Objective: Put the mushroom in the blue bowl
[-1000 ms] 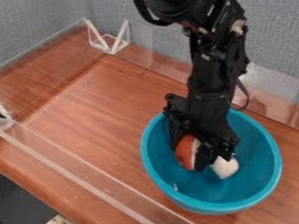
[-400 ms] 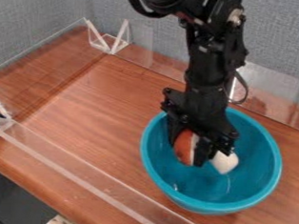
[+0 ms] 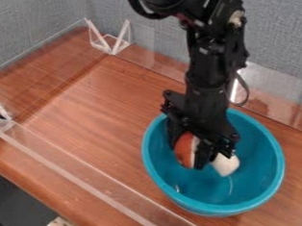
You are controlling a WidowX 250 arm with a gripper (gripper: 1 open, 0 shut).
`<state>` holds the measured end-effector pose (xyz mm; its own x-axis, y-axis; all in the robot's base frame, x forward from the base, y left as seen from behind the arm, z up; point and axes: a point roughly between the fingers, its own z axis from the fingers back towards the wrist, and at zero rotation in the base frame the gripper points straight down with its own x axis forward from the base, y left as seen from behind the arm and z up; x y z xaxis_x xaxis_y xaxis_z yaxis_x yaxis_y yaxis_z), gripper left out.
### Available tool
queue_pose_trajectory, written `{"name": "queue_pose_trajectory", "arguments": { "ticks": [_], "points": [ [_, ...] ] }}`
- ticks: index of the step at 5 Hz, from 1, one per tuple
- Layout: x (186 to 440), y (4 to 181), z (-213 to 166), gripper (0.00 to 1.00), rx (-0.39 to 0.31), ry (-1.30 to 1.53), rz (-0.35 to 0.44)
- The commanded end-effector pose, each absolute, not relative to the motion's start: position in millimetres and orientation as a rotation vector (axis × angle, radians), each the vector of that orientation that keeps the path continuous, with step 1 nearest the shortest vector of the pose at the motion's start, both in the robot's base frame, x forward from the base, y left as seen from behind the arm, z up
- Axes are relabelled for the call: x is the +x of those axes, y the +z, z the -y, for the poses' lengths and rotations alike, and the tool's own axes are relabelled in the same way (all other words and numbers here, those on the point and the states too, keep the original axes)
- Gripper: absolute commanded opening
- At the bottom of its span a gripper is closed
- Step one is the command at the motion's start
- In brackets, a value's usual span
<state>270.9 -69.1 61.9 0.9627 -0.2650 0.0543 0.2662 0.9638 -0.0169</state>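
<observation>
The blue bowl (image 3: 258,188) sits on the wooden table at the lower right of the camera view. My gripper (image 3: 201,150) points straight down into the bowl and is shut on the mushroom (image 3: 190,152). Its red-orange cap shows between the black fingers (image 3: 176,140), and the cream stem (image 3: 227,165) sticks out to the right, low over the bowl's inside. Whether the mushroom touches the bowl's floor is hidden by the gripper.
A clear acrylic wall (image 3: 73,174) runs along the table's front edge and another stands along the back. A triangular bracket (image 3: 113,37) is at the far left corner. Bare wood (image 3: 90,102) lies left of the bowl.
</observation>
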Motion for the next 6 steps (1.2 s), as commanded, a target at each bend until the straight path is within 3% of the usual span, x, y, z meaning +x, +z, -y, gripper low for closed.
{"name": "queue_pose_trajectory", "arguments": {
  "ticks": [1,6],
  "points": [
    [276.3,82.5,66.5,0.0,-0.032,-0.253,0.129],
    [274.6,81.9,64.6,0.0,-0.033,-0.235,0.136]
  ]
}}
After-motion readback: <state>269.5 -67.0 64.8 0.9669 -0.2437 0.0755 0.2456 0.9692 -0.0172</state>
